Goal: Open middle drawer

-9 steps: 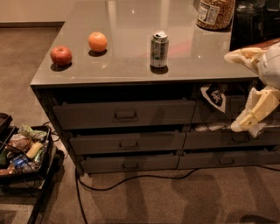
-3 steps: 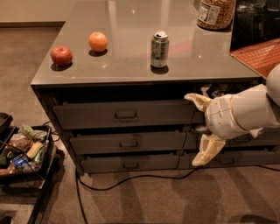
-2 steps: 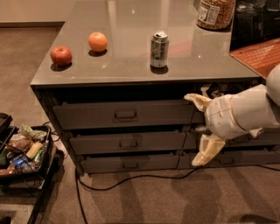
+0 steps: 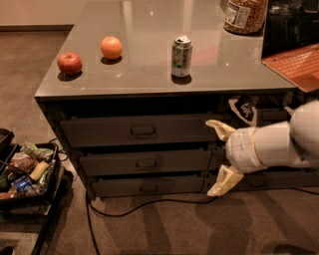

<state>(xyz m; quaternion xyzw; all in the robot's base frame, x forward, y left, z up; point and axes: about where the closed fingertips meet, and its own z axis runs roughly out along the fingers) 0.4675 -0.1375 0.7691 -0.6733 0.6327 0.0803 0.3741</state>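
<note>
**Jaws wide apart at the right end of the middle drawer, pull off to their left**

In the camera view, your gripper (image 4: 209, 158) hangs in front of the cabinet (image 4: 55, 107), reaching in from the right on its pale arm (image 4: 279, 144). Its two fingers stand wide apart, one above the other, and hold nothing. The upper finger (image 4: 220, 129) lies level with the top drawer (image 4: 99, 132), and the lower finger (image 4: 223, 182) is down by the bottom drawer (image 4: 114, 187).

The middle drawer (image 4: 109, 163) sits shut, second in the left stack. Its right end falls level with the gap between the jaws. Its small pull (image 4: 147, 163) is well to the left of both fingers. You cannot tell from here whether either finger touches the drawer fronts.

Count three drawers in that left stack, each with one pull. More drawer fronts to the right are mostly hidden behind the arm.

On the countertop (image 4: 149, 20) you have:
- one red apple (image 4: 70, 63)
- one orange (image 4: 111, 48)
- one soda can (image 4: 181, 56)
- one jar (image 4: 244, 14) at the back edge

One bin of clutter (image 4: 27, 172) sits on the floor to the left. One cable (image 4: 149, 205) runs across the carpet beneath the cabinet.
</note>
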